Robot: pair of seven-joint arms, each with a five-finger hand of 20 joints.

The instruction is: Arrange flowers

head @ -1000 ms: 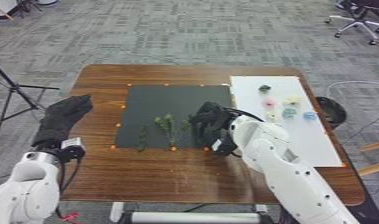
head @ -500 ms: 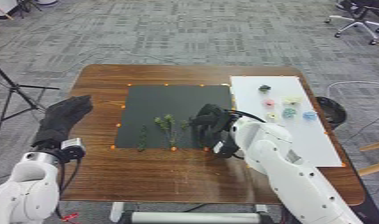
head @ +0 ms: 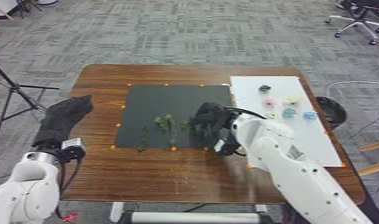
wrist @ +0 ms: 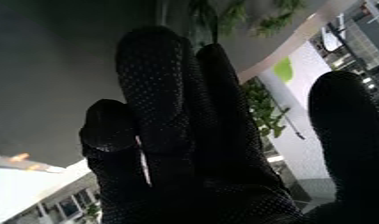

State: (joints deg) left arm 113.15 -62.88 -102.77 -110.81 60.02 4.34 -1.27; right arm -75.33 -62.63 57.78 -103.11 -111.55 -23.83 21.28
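In the head view, my right hand point(head: 209, 116) is over the right edge of the black mat point(head: 163, 97), beside the green stems. One thin green stem point(head: 143, 137) lies at the mat's lower left, with a leafier sprig point(head: 170, 130) to its right. My right hand partly hides the mat near them. In the right wrist view, my right hand point(wrist: 154, 85) has straight fingers with the thumb apart. Green leaves point(wrist: 265, 107) show in the gap between them; whether they touch the hand I cannot tell. My left hand point(head: 68, 110), fingers straight, is over the table's left edge.
At the table's right a white board point(head: 310, 145) bears several small flowers, among them a dark green one point(head: 264, 88), a pink one point(head: 269, 102) and a blue one point(head: 310, 115). A black bin point(head: 335, 111) stands past the right edge. A tripod point(head: 12, 87) stands at the left.
My right forearm has swung slightly to the right, while the right hand has shifted only a little over the mat's edge. My left arm has stayed still.
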